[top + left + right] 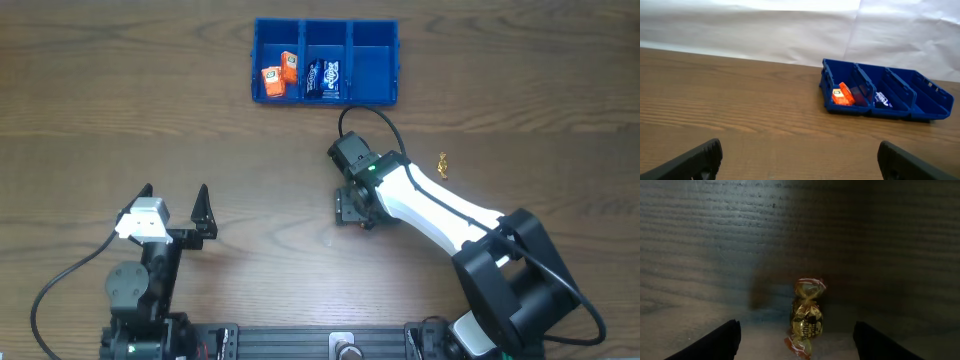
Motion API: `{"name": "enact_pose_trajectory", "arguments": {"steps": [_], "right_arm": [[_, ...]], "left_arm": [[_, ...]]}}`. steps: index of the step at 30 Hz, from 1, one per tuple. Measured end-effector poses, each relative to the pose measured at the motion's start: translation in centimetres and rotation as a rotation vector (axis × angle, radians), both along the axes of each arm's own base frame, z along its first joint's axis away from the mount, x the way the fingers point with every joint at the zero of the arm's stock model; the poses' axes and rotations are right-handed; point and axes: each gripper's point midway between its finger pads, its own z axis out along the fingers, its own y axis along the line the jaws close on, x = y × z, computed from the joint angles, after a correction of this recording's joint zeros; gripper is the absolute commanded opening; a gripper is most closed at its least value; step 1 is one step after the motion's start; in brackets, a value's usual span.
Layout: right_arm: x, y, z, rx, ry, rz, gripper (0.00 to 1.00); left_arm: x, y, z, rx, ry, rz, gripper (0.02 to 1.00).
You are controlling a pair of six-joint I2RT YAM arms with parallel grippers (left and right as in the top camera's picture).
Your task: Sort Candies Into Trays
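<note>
Gold candy (806,320) under open right end effector (796,330); tray (375,65) holds orange candies (278,72), blue candy (325,78).

Brown wood-grain table (120,100), white sheet (740,30) behind its far edge

A blue tray (326,23) holds orange candies (271,80); the loose candy (806,317) is gold.

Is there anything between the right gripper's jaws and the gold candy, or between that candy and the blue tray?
Nothing visible. The gold candy lies between the open jaws of the right gripper. Nothing on the table lies between it and the blue tray; a second gold candy lies off to the side.
</note>
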Motion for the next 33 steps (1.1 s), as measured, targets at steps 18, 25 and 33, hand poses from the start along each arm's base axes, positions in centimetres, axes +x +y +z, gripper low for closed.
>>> {"name": "enact_pose_trajectory", "arguments": {"steps": [18,25,33], "right_arm": [[0.3,-0.1,-0.9,-0.020,0.002,-0.016,0.533],[0.4,-0.2,-1.2,-0.026,0.003,-0.024,0.354],[0.4,-0.2,-1.2,-0.026,0.002,-0.024,0.288]], "left_arm": [[0.0,0.0,0.0,0.000,0.000,0.000,0.996],[0.0,0.0,0.0,0.000,0.000,0.000,0.998],[0.0,0.0,0.0,0.000,0.000,0.000,0.998]]}}
